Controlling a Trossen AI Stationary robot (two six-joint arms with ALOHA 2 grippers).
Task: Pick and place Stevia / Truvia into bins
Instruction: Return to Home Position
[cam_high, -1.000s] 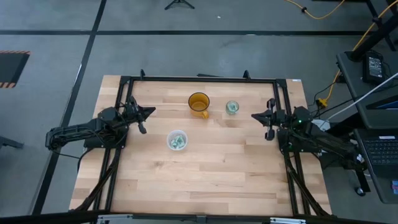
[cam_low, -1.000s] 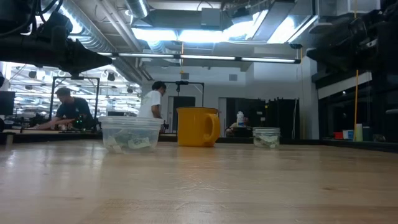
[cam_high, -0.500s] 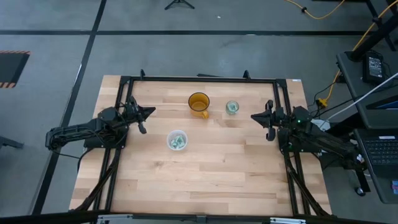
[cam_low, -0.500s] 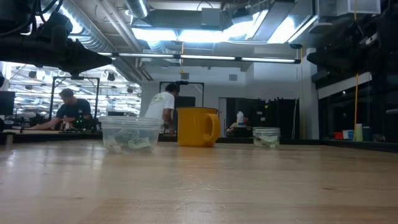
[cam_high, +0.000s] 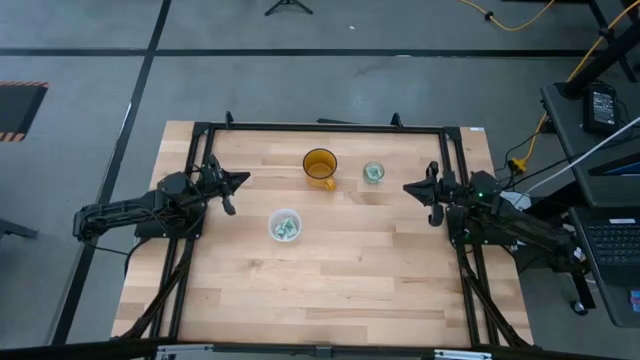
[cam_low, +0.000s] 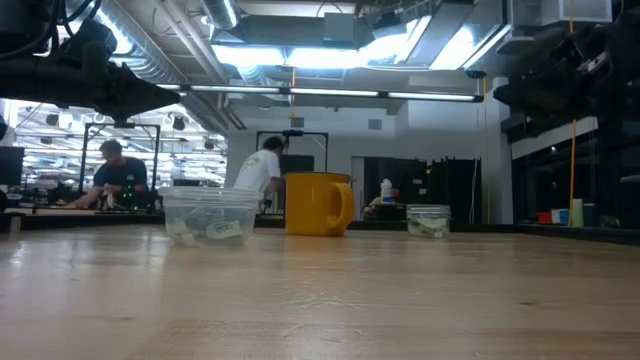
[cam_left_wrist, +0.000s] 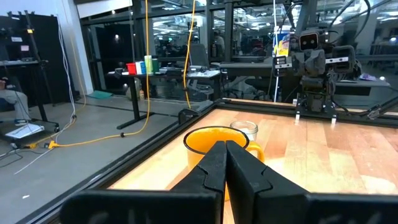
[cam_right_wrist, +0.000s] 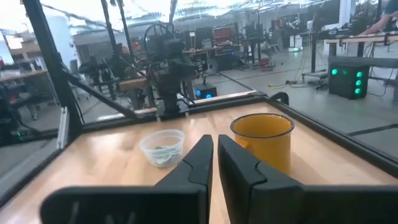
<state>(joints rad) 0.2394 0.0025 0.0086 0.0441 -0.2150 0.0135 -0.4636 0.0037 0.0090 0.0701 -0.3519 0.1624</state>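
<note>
The Stevia packets (cam_high: 285, 229) lie inside the wider cup (cam_high: 272, 226) and the narrow cup (cam_high: 373, 164). The left tool (cam_high: 240, 180) and right tool (cam_high: 410, 186) are pinched narrow and empty, at the counter's (cam_high: 330, 290) side edges. The right arm is just starting to move from rest.

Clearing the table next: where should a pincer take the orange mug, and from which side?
Probably the rim wall of the orange mug, pinched from straight above: it stands upright with its mouth open. Pick the side away from the handle, which sticks out toward the front-right of the table.
</note>
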